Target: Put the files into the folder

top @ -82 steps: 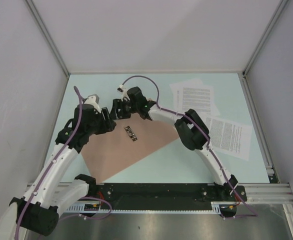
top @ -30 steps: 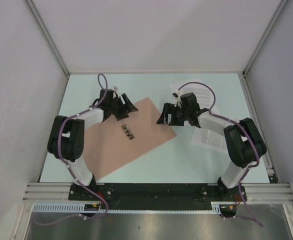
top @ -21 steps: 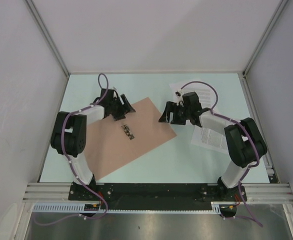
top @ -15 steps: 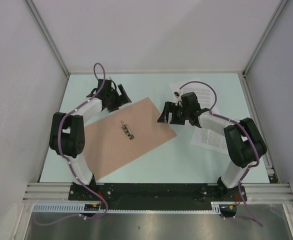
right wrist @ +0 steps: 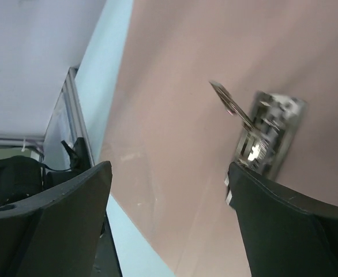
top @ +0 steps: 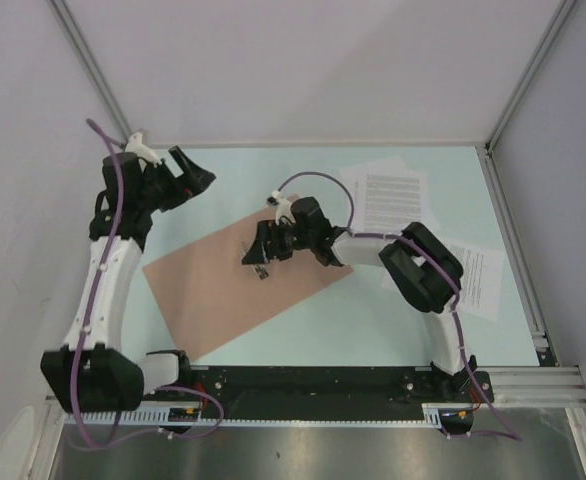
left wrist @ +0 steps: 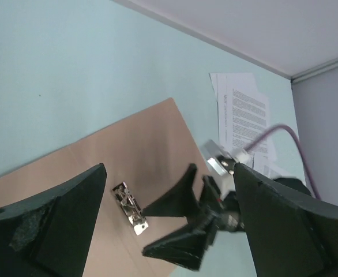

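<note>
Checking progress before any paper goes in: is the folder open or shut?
Open. The folder lies spread flat, its metal clip exposed near the middle. No sheets lie on it; the files sit beside it.

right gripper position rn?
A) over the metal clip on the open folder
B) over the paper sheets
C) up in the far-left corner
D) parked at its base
A: the right gripper hangs open over the metal clip in the middle of the folder, while the files lie apart from it on the far right of the table.
</note>
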Robot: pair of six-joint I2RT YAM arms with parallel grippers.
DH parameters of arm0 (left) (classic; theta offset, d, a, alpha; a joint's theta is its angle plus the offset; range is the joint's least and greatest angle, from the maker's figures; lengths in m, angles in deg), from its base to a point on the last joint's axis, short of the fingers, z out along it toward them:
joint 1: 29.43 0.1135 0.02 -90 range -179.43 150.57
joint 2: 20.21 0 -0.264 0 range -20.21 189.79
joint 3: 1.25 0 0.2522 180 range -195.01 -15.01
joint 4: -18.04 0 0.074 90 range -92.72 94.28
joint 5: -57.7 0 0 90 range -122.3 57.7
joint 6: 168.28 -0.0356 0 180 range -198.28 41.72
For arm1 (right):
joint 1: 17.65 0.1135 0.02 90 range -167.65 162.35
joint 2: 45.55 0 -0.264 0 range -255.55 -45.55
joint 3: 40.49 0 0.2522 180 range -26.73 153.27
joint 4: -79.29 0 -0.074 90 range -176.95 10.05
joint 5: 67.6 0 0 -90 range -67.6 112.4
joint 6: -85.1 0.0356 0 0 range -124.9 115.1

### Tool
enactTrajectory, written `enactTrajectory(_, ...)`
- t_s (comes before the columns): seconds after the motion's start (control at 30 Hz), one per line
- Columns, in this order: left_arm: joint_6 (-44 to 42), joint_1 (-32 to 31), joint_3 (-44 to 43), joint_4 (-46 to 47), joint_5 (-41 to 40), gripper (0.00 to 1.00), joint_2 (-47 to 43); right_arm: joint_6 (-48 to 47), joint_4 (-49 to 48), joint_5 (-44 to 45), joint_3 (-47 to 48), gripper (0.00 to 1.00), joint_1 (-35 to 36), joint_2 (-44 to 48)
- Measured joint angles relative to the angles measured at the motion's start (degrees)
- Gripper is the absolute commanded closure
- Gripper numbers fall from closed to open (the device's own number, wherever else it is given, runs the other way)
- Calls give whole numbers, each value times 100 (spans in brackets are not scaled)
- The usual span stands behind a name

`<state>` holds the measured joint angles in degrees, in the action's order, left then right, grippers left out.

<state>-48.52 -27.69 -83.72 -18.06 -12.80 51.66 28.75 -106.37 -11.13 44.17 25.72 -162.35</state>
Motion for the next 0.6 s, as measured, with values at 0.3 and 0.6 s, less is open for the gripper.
enactTrajectory(0.3,-177,13,1263,-339,629,2,-1733,-83,35,-481,2306,16,216,-1729)
enactTrajectory(0.6,-2,-1110,2282,-592,511,2,-2398,-437,1650,-229,4472,11,57,-2671)
